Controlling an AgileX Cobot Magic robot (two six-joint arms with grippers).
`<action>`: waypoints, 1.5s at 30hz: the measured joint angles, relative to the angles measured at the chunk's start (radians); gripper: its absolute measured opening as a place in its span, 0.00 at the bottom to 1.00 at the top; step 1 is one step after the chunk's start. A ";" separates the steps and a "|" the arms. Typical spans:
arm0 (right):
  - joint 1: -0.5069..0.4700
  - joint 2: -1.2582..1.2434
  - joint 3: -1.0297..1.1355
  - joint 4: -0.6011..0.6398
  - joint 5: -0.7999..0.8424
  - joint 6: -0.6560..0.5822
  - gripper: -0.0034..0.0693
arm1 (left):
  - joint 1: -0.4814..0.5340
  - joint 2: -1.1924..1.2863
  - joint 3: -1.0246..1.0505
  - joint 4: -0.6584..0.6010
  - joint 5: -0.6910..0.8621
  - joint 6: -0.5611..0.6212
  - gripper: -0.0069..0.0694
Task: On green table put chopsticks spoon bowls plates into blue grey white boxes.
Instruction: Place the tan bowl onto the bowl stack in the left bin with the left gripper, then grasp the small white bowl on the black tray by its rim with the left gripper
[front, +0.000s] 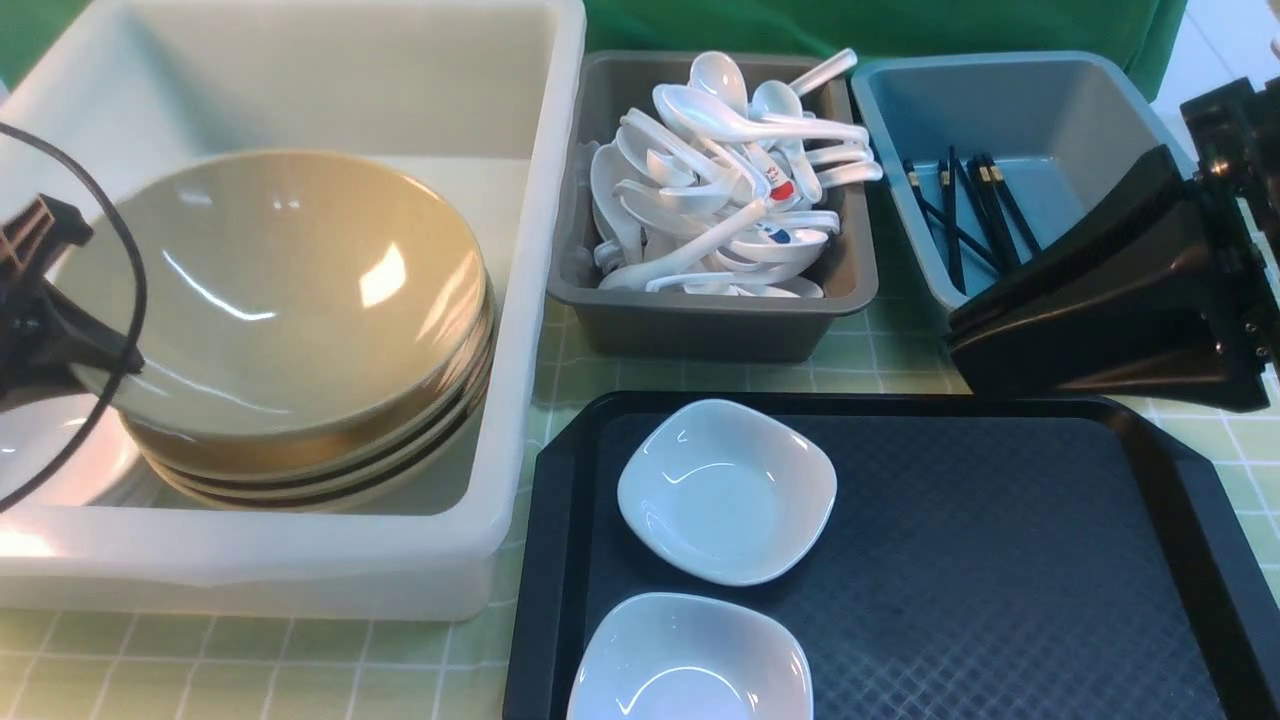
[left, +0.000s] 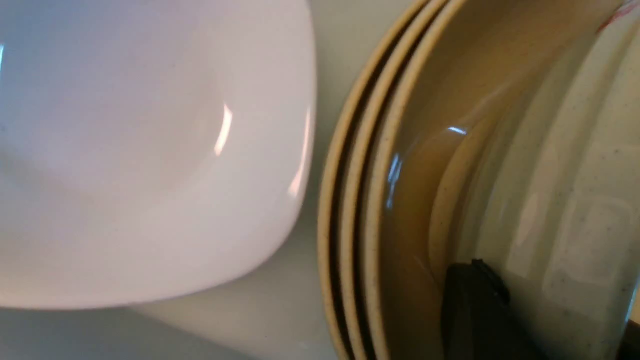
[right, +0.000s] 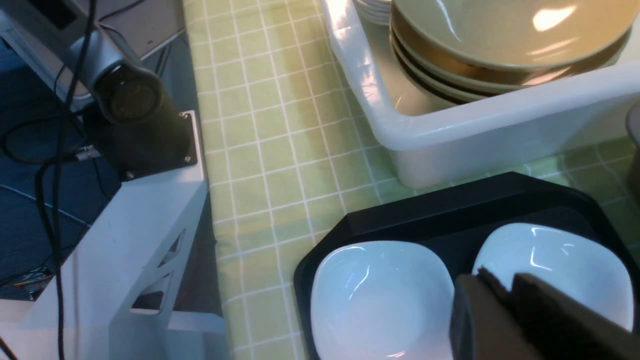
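A stack of tan bowls (front: 290, 300) sits in the big white box (front: 540, 250), and the top bowl is tilted. My left gripper (front: 125, 365) is shut on that top bowl's left rim; one black finger (left: 475, 300) lies on its inner face. A white plate (left: 150, 150) lies beside the stack. Two more white plates (front: 727, 490) (front: 690, 660) rest on the black tray (front: 1000, 560). My right gripper (front: 955, 345) (right: 500, 280) hovers over the tray's far right corner, its fingers almost together and empty. White spoons (front: 720, 200) fill the grey box (front: 700, 320). Chopsticks (front: 965, 210) lie in the blue box (front: 1040, 110).
The green table (front: 250, 670) shows in front of the white box and between the boxes and the tray. In the right wrist view the robot's white base (right: 140, 225) and cables stand off the table's edge.
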 joint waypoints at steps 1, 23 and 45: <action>0.000 0.000 0.000 0.000 0.002 0.000 0.17 | 0.000 0.005 0.001 0.000 0.000 0.000 0.11; 0.000 0.000 0.000 -0.001 0.038 0.000 0.20 | 0.000 0.022 0.003 -0.001 0.005 -0.077 0.41; 0.000 0.000 0.000 -0.023 0.036 0.002 0.25 | -0.484 -0.159 -0.249 0.062 0.226 0.127 0.83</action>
